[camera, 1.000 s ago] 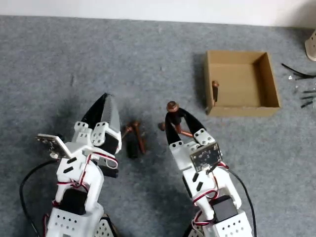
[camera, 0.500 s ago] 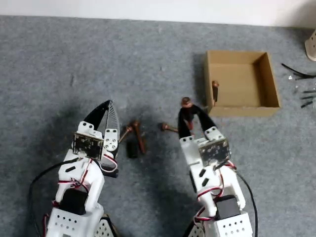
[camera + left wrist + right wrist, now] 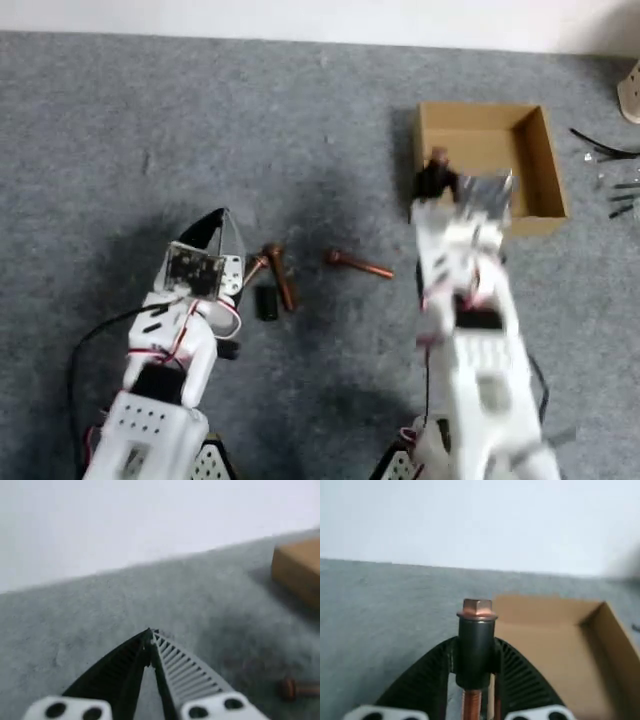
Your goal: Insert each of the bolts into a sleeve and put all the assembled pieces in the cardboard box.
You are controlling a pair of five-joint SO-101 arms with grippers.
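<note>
A copper hex-head bolt (image 3: pixel 477 607), seated in a black cylindrical sleeve (image 3: pixel 476 652), was held upright in the right gripper by the open brown cardboard box (image 3: pixel 552 160). Loose copper bolts (image 3: pixel 357 264) and a second black sleeve (image 3: pixel 266 302) lay apart from it.

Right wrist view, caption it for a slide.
Right gripper clamps a sleeve with its bolt inserted, cardboard box beyond.

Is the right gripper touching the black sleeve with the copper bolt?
Touching. In the right wrist view, the right gripper presses both sides of the black cylindrical sleeve.

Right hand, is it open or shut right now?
Shut. In the right wrist view the right hand clamps a black sleeve from both sides, with the bolt head sticking out of its end.
</note>
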